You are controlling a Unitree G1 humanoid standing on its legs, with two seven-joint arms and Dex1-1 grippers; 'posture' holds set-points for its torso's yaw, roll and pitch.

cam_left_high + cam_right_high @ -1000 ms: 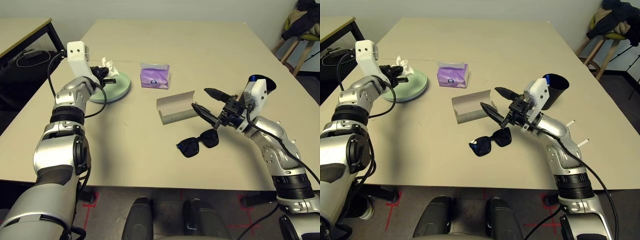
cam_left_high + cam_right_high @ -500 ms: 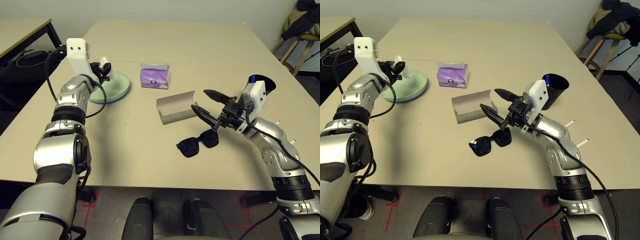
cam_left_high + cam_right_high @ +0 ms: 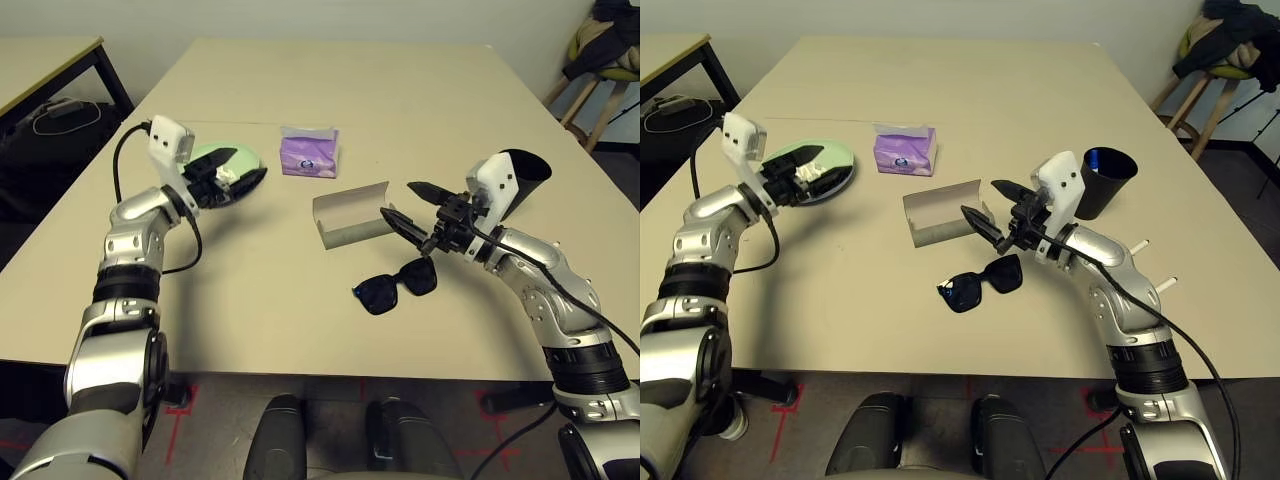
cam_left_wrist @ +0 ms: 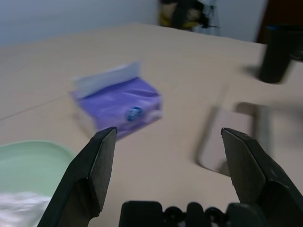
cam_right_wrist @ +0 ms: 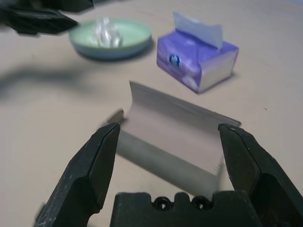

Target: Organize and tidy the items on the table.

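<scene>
**A:** So the left gripper [image 3: 232, 172] just let go. A second ago it was pinched on the crumpled tissue [image 5: 106, 32] above the pale-green plate [image 5: 135, 35]; now its fingers are spread wide with nothing between them, and the arm has pulled back and swung round toward the middle of the table [image 3: 400, 90]. The tissue sits in the plate, which you can see clearly from the right wrist.

**B:** So the tissue is sorted?

**A:** Looks that way to me. Still out: the black sunglasses [image 3: 396, 285] lying unfolded on the table, just in front of the open grey-tan glasses case [image 3: 352, 214], and the purple tissue pack [image 3: 310, 152] beside the plate.

**B:** Right arm doing anything?

**A:** The right gripper [image 3: 413, 210] has barely moved, just tilted a bit. It hangs spread open and empty over the gap between case and sunglasses, touching neither. The black cup [image 3: 1106, 180] stands behind it. My guess is the sunglasses go into the case next.
</scene>
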